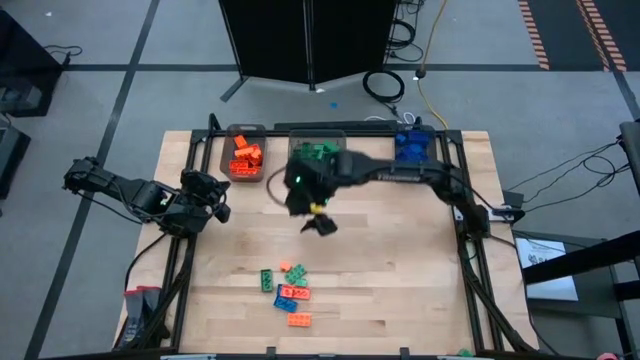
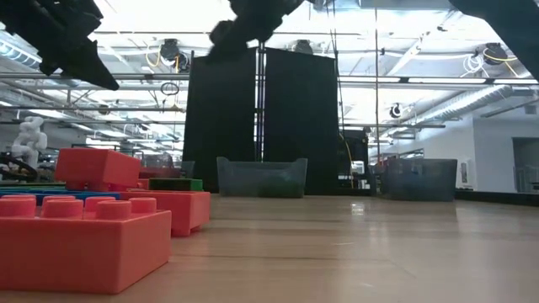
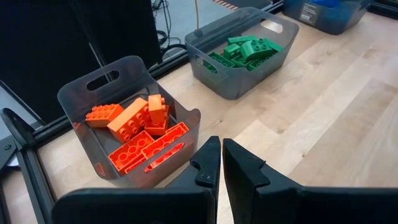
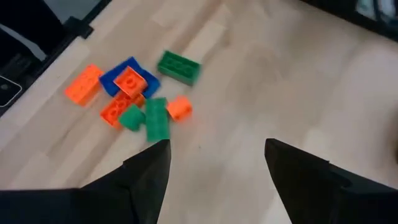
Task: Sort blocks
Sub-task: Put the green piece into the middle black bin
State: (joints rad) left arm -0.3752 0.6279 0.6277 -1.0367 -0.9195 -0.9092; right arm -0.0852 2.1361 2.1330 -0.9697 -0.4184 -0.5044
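Loose blocks clustered at 6 o'clock on the table, no gripper touching them.
Right gripper, fingers apart and empty, hangs above the table centre, 1 o'clock of the pile. Left gripper, fingers together, waits at 9 o'clock. Three bins line the 12 o'clock edge holding orange, green, blue bricks. Wood table; black screen behind.

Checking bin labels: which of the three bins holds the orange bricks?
The bin at the left end of the back row, nearest the left arm, holds orange bricks. The middle bin holds green ones, the right bin blue.
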